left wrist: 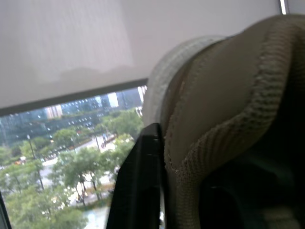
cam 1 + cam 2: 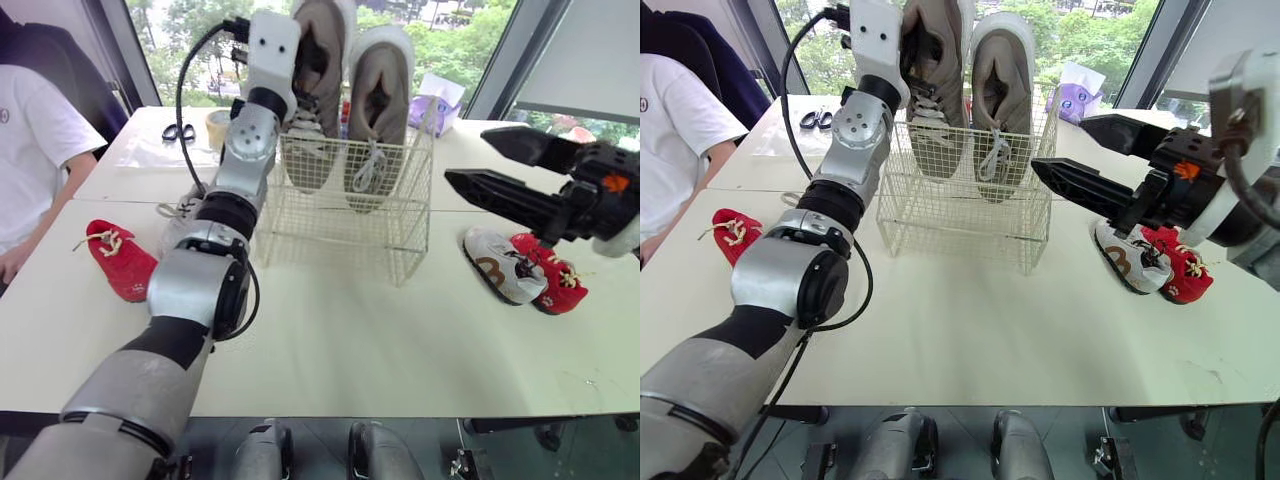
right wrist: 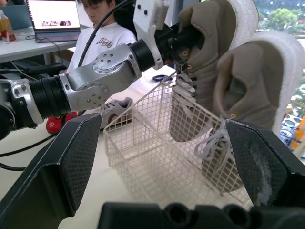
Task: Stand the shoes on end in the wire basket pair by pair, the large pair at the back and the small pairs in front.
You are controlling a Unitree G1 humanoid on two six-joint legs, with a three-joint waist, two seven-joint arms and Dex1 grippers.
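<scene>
A white wire basket (image 2: 340, 215) stands mid-table with two large taupe shoes on end along its back. My left gripper (image 3: 183, 52) is raised over the basket and shut on the collar of the left large shoe (image 2: 318, 70); one finger (image 1: 143, 181) presses against its outer side. The right large shoe (image 2: 378, 100) leans beside it. My right gripper (image 2: 468, 160) hovers open just right of the basket, holding nothing. Below it lie a small white shoe (image 2: 503, 265) and a small red shoe (image 2: 552, 278). Another small red shoe (image 2: 122, 260) and a small white shoe (image 2: 178, 218) lie left of the basket.
A person in a white shirt (image 2: 30, 150) sits at the table's left side. Scissors (image 2: 178, 131), a tape roll (image 2: 217, 127) and a purple tissue pack (image 2: 437, 105) lie behind the basket. The basket's front half holds nothing.
</scene>
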